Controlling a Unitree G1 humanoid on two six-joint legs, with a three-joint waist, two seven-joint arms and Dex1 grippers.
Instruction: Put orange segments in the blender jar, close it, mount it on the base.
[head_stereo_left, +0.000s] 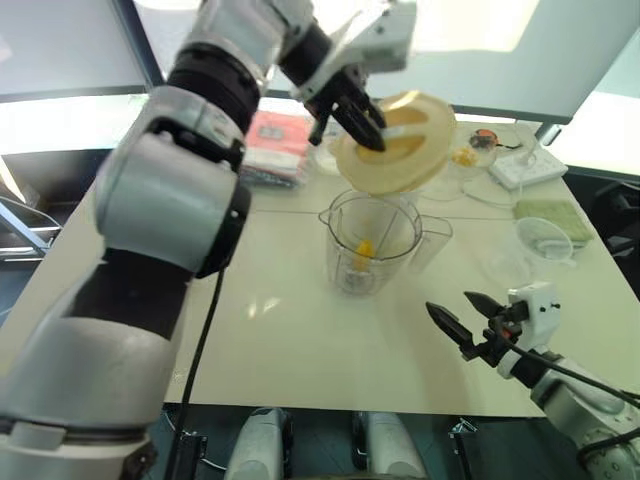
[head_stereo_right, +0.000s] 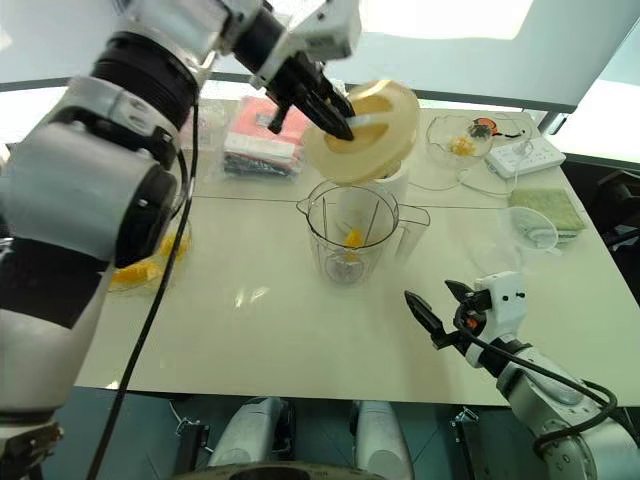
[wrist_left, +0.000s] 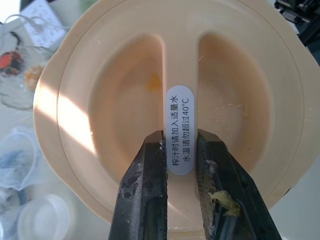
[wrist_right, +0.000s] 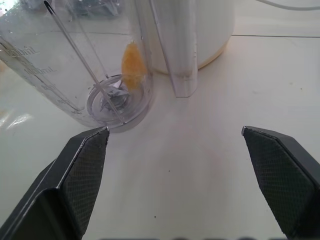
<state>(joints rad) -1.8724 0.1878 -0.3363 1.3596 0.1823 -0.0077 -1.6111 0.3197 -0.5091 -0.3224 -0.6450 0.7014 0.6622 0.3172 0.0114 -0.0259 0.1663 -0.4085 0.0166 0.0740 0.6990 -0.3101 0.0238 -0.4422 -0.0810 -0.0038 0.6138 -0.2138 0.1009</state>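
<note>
the left gripper (head_stereo_left: 362, 122) pinches the cream lid (head_stereo_left: 400, 140) by its centre ridge, tilted above the blender jar (head_stereo_left: 370, 240), which stands mid-table with an orange segment (wrist_right: 132, 65) inside; level the lid and centre it before lowering; the right gripper (head_stereo_left: 462, 318) hangs wide apart nearby

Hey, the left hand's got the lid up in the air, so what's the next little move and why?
Probably lower the lid onto the jar. The left hand pinches the lid's centre ridge, tilted just above the jar's open rim, and an orange piece already sits inside. The right hand waits open near the jar.
</note>
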